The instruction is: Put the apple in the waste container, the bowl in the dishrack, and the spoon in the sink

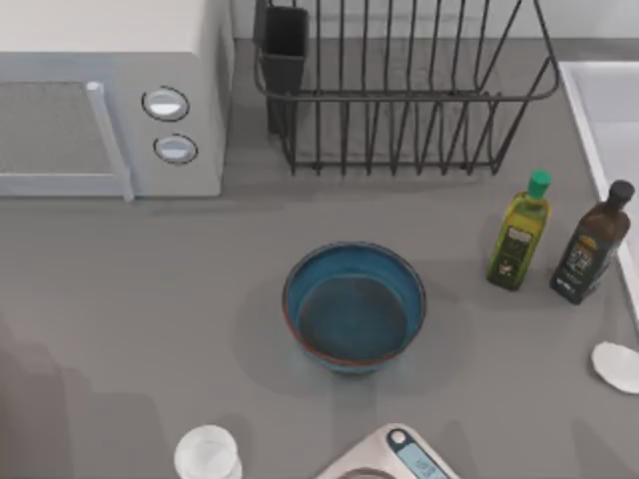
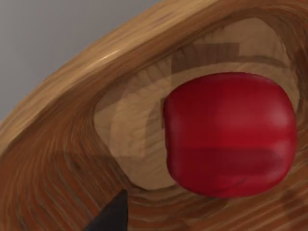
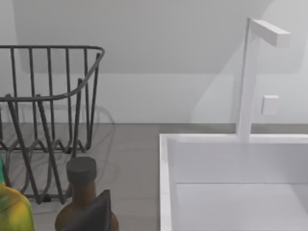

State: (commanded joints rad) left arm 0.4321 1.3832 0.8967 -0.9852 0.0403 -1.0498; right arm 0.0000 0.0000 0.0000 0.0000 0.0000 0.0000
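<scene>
Wooden container (image 2: 57, 144) holds the apple (image 2: 230, 134), so left arm's job looks done, fingers can't tell; bowl (image 1: 354, 307) at table centre, rack (image 1: 399, 90) at 12, sink (image 1: 609, 110) at 2, spoon (image 1: 617, 365) at 4 for right arm.

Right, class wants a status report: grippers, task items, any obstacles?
Left gripper over apple in wooden bowl. Blue bowl mid-table, dishrack empty. Bottles beside sink.

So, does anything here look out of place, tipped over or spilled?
Nothing stands out. The bowl sits upright and empty on the table, both bottles stand, and the apple rests inside a wooden container.
</scene>
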